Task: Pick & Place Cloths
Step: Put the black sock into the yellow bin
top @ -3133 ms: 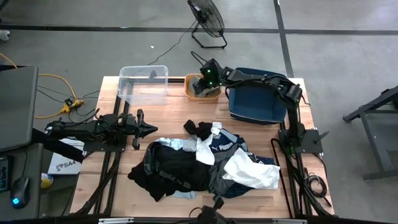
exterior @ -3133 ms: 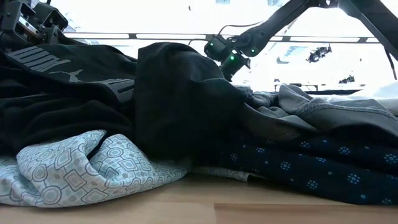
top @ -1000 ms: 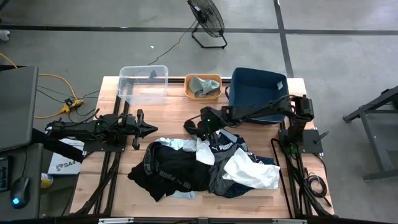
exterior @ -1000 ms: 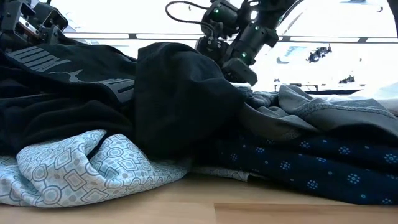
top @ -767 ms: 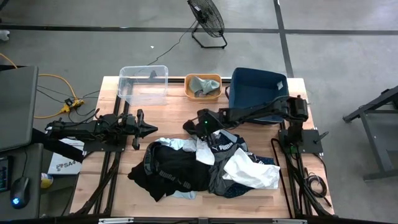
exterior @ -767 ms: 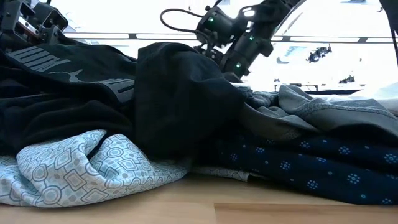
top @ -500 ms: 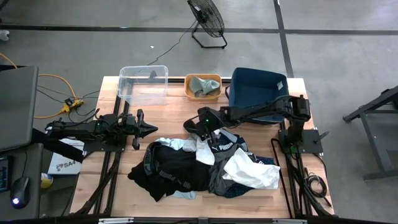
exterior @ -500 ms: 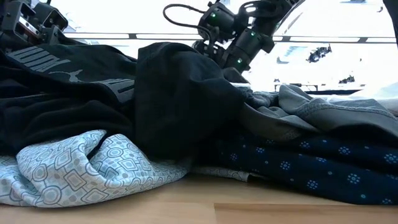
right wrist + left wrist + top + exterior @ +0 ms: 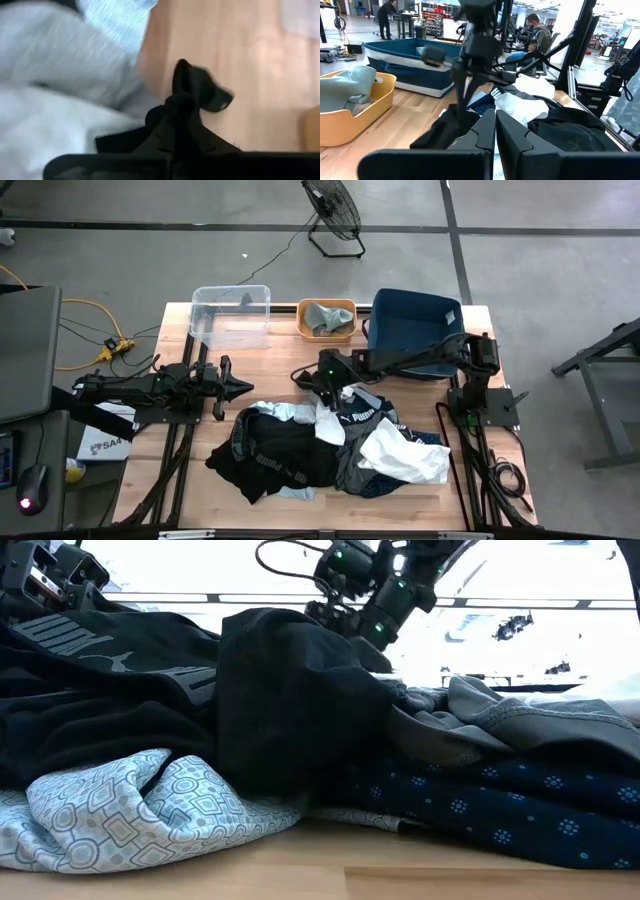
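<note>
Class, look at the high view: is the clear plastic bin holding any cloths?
No. The clear bin looks empty, while the orange bin beside it holds a grey cloth.

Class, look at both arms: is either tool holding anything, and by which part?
The right tool is shut on a small black cloth, pinching its edge at the pile's far side. The left tool is shut and holds nothing.

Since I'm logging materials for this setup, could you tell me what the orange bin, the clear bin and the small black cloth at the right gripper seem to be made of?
Orange bin: seemingly matte plastic, with smooth moulded walls. Clear bin: transparent plastic, probably rigid; the table shows through. Small black cloth: soft fabric, limp and creased where the right gripper pinches it.
</note>
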Action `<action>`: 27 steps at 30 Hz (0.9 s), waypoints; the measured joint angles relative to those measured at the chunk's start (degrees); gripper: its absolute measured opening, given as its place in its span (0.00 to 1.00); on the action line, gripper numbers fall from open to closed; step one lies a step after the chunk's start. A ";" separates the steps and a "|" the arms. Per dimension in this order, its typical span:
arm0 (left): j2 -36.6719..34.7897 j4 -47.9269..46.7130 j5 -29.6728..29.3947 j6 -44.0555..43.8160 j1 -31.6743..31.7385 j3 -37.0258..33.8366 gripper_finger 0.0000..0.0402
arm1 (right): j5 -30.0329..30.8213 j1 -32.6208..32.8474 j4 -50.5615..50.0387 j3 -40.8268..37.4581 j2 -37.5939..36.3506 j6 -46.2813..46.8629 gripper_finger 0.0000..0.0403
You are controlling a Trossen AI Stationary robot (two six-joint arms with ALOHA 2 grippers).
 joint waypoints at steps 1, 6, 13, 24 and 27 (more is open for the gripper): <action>0.00 0.00 0.03 0.00 0.00 0.00 0.03 | 0.84 0.00 -0.71 1.22 0.00 0.00 0.01; 0.00 0.00 0.04 0.00 0.00 0.01 0.03 | 5.88 0.00 -4.31 7.65 -0.09 0.02 0.01; 0.00 0.00 0.04 0.00 0.01 0.00 0.03 | 13.82 0.00 -9.90 16.22 -0.09 -0.08 0.01; 0.00 0.00 0.02 0.00 0.00 0.01 0.03 | 30.45 -0.23 -10.81 27.02 -0.09 -0.51 0.01; 0.00 -0.02 0.02 0.00 0.01 0.01 0.03 | 34.98 -0.81 -10.85 29.90 -0.09 -0.65 0.01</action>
